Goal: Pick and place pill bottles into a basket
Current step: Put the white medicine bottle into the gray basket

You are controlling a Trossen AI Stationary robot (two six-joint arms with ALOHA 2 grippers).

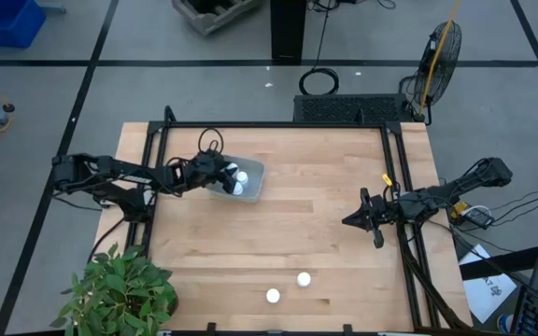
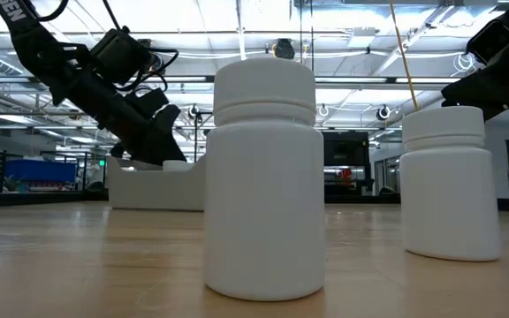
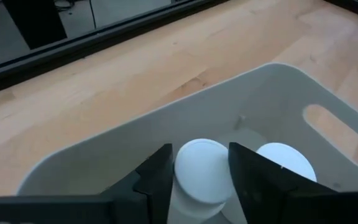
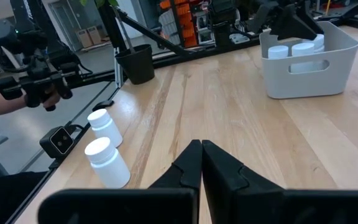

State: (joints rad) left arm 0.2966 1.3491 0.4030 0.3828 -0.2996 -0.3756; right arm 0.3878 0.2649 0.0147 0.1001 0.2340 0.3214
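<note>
Left gripper (image 3: 201, 177) clamps a small white round pill bottle (image 3: 202, 171) inside the pale grey-blue, round-cornered plastic basket (image 1: 250, 183); right gripper (image 4: 201, 163) rests closed, empty, over the wooden counter (image 1: 288, 224).

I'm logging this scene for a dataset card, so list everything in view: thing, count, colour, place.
Small white round pill bottles: two loose, near the table's front edge and; at least two more in the basket, one between the left gripper's fingers.
Pale grey-blue plastic basket: one, left part of the table.
Wooden table: one, light wood, black frame.
Potted plant: one, green, front-left corner.
Floor fan: one, behind the table.
Person's hand holding a black controller: beyond the table.
Left gripper: over the basket.
Right gripper: shut, right side, waiting.
</note>
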